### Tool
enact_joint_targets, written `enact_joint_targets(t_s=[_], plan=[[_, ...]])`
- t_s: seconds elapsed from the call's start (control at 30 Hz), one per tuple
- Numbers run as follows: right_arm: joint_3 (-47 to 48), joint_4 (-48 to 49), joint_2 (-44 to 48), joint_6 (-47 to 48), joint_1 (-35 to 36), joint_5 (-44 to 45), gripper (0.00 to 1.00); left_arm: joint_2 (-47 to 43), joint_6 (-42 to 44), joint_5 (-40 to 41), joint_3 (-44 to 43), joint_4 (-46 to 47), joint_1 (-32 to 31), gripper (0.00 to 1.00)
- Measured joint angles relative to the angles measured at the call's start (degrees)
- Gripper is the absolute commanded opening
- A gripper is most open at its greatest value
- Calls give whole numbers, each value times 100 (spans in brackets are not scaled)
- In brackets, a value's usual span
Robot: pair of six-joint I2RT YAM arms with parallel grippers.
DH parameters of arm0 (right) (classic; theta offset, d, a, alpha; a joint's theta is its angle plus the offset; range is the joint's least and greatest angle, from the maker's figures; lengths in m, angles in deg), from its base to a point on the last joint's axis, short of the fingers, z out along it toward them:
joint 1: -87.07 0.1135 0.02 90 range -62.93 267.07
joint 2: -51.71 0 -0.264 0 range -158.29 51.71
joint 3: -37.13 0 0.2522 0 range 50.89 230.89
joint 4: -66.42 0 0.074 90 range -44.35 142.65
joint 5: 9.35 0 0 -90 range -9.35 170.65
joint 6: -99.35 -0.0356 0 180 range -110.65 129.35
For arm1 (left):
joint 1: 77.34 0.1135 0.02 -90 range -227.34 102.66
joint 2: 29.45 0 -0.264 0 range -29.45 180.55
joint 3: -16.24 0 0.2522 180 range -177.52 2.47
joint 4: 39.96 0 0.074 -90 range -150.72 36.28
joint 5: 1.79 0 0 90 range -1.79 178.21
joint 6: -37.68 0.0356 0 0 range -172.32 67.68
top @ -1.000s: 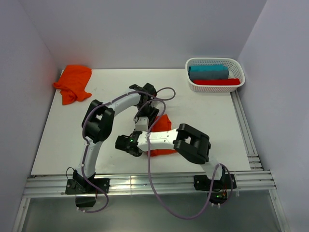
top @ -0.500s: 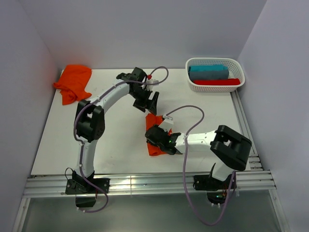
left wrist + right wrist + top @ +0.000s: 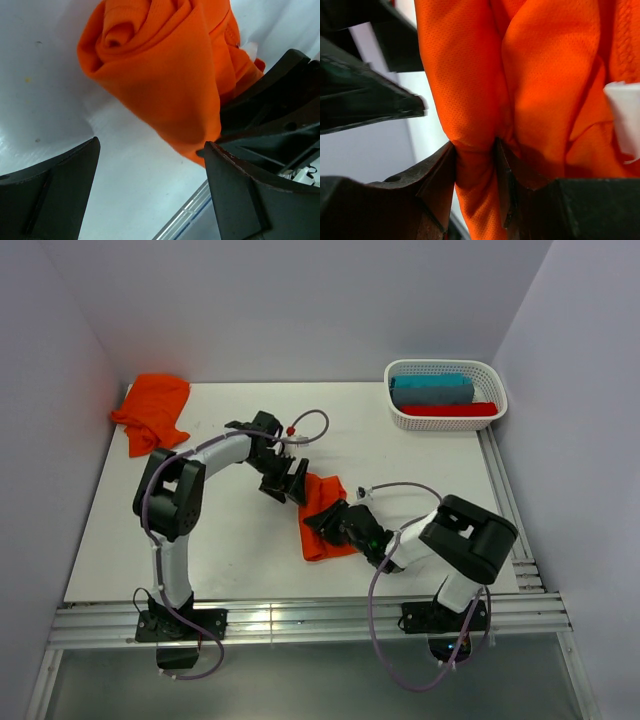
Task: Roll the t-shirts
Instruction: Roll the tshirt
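Note:
A rolled orange t-shirt lies mid-table, its spiral end showing in the left wrist view. My right gripper lies low across the roll and is shut on a fold of it. My left gripper sits at the roll's far left end, open and empty, its fingers apart just short of the fabric. A second orange t-shirt lies crumpled in the far left corner.
A white basket at the far right holds a teal cloth and a darker red cloth. Metal rails run along the table's near edge and right side. Grey walls enclose the table.
My right gripper has stayed at the roll's middle and turned. My left gripper has opened wider at the roll's far end.

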Motion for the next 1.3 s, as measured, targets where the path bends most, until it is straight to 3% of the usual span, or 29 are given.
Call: enact_joint_targets(t_s=[0.13, 0.23, 0.37, 0.47, 0.53, 0.73, 0.97, 1.13, 1.3], plan=[[-48, 813, -459, -212, -48, -352, 42, 94, -61, -39, 131, 330, -15, 88], [-96, 1469, -844, -407, -66, -522, 42, 149, -175, -9, 131, 527, -46, 80], [-203, 2260, -1274, -682, -120, -678, 43, 319, -361, 162, 68, 570, -219, 50], [-223, 2304, -1296, -732, -129, -682, 48, 431, -442, 308, -118, 455, -367, 34], [-201, 2076, -1154, -695, -129, -669, 54, 442, -446, 452, -254, 321, -433, 31], [354, -229, -195, -249, 2, -284, 65, 487, -435, 970, -564, -26, -627, 27], [1810, -3888, 461, 254, 527, 1067, 66, 538, -404, 1401, -774, -243, -807, 28], [3060, -5908, 367, 472, 1010, 2020, 63, 590, -400, 1582, -918, -389, -890, 30], [4489, -7034, -345, 732, 1340, 2664, 61, 667, -400, 1690, -1069, -542, -942, 31]])
